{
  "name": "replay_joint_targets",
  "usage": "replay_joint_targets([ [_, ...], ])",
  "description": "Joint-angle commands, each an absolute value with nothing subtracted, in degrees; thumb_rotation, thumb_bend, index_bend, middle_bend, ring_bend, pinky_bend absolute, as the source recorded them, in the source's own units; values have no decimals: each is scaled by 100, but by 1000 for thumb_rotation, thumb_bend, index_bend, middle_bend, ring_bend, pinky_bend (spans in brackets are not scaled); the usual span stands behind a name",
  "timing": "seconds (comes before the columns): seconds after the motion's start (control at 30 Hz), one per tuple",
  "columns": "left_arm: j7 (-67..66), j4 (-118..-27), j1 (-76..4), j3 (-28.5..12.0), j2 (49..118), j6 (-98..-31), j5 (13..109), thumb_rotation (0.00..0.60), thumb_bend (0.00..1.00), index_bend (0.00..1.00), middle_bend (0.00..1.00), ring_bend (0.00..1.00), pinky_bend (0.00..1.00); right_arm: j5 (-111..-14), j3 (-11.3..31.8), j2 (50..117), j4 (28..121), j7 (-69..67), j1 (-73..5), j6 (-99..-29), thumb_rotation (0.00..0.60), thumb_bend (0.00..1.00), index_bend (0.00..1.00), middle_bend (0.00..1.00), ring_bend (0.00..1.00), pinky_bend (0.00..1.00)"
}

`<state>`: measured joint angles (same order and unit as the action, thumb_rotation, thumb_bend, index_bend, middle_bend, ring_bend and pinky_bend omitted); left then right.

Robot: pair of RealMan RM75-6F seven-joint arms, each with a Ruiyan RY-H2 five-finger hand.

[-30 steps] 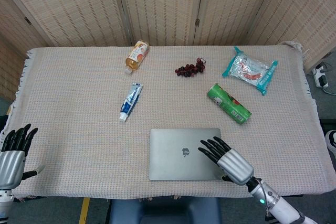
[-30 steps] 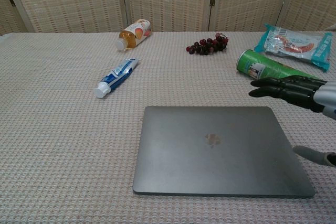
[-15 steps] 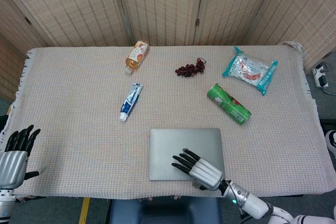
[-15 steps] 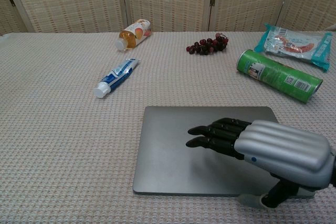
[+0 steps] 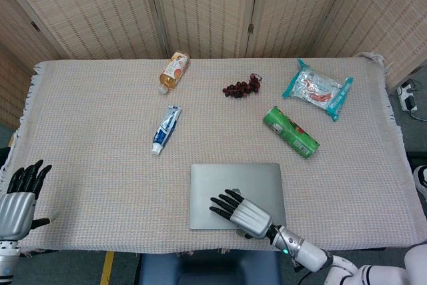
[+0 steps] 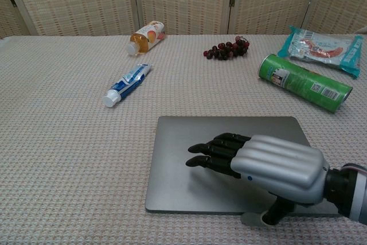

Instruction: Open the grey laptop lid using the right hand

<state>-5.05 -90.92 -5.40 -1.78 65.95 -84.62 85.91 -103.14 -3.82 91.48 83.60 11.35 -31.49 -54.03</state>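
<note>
The grey laptop (image 5: pixel 220 181) (image 6: pixel 189 136) lies closed and flat near the table's front edge. My right hand (image 5: pixel 243 213) (image 6: pixel 261 162) hovers over the front half of the lid, palm down, fingers stretched toward the left and holding nothing. Its thumb (image 6: pixel 261 219) hangs just past the laptop's front edge. Whether the fingers touch the lid cannot be told. My left hand (image 5: pixel 19 195) stays at the table's front left corner, fingers apart and empty; only the head view shows it.
Behind the laptop lie a toothpaste tube (image 5: pixel 165 129) (image 6: pixel 127 84), an orange drink bottle (image 5: pixel 174 71) (image 6: pixel 147 37), a bunch of dark grapes (image 5: pixel 241 87) (image 6: pixel 226 49), a green chip can (image 5: pixel 291 131) (image 6: pixel 304 82) and a teal snack packet (image 5: pixel 318 89) (image 6: pixel 324 47).
My right hand has swept from the laptop's right side to over its front half, moving leftward and nearer the front edge. The lid stays closed. The left hand barely moved.
</note>
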Motion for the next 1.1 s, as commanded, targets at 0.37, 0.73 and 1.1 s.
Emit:
replay_joint_targets([
  [0.37,-454,-9021,-535,-182,6628,-8451,8565,600,170,113,45,4,0,-10066,-367,9187,8339,1321,-3302,-5369,600,316,0,0,0,0],
  [0.73,-465,-9010,-550,-182,6637,-8424,8558,600,170,113,45,4,0,-9906,-349,9128,8384,1431,-3414,-5365,600,315,0,0,0,0],
  [1.1,-277,-8937,-644,-116,6735,-8309,8728,600,171,114,45,4,0,-9769,-247,9097,8473,1942,-3532,-5331,600,549,0,0,0,0],
])
